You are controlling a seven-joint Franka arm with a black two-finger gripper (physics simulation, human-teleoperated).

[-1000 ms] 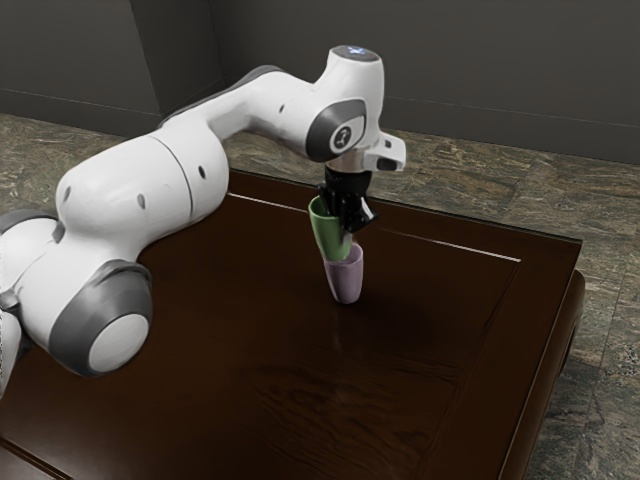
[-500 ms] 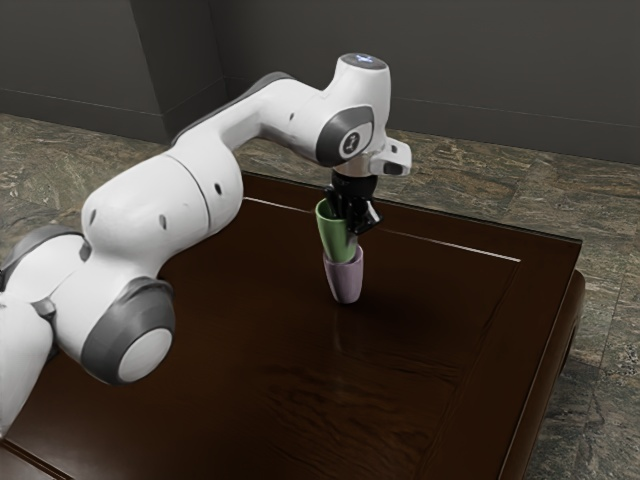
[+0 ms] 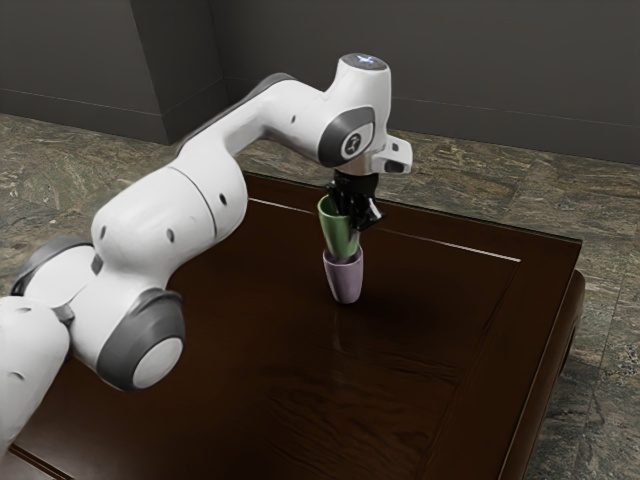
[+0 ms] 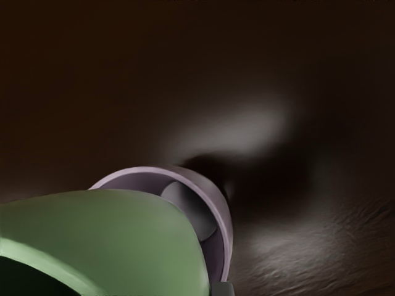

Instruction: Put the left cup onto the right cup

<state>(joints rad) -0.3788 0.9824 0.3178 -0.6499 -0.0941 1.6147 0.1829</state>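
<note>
A green cup (image 3: 337,231) stands slightly tilted with its base down inside a lilac cup (image 3: 344,277) that rests upright on the dark wooden table (image 3: 300,380). My gripper (image 3: 358,212) is shut on the green cup's rim from above. Seen from the wrist, the green cup (image 4: 105,240) bulks large just under my hand, and the lilac cup's rim (image 4: 213,203) and inner floor show past it.
The table's raised lip (image 3: 470,247) runs along the far side and its edge (image 3: 545,380) drops off at the exterior view's right. Stone floor (image 3: 600,210) surrounds the table. My arm's large links (image 3: 150,250) fill the exterior view's left.
The green cup has risen a little and is still tilted at the lilac cup's mouth. My arm's lower links have swung toward the exterior view's right.
</note>
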